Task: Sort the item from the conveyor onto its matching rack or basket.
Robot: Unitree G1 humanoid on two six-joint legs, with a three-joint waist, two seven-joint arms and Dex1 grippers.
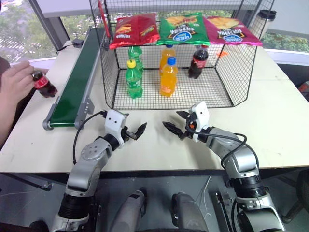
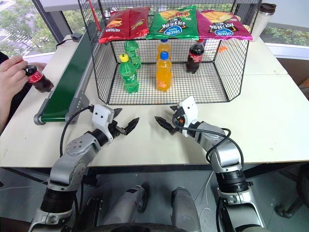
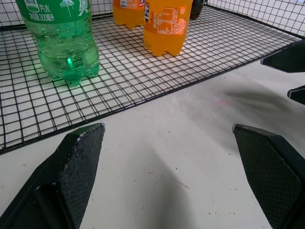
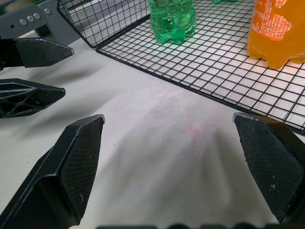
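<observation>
A person's hand (image 1: 14, 82) at the far left holds the item, a small cola bottle (image 1: 44, 84) with a red cap and label, just left of the conveyor (image 1: 77, 82). Nothing lies on the dark-green belt. The black wire basket (image 1: 219, 96) stands beyond my hands, in the middle of the table. My left gripper (image 1: 136, 131) and right gripper (image 1: 175, 123) hover over the white table in front of the basket's near edge, tips facing each other, a hand's width apart. Both are open and empty; the wrist views show wide gaps (image 3: 167, 128) (image 4: 167, 118).
Inside the basket stand two green soda bottles (image 1: 133, 79), two orange soda bottles (image 1: 168, 77) and one cola bottle (image 1: 198, 61). Red, green and pink chip bags (image 1: 182, 28) lie across its top. A lidded tumbler (image 1: 265, 20) stands at the back right.
</observation>
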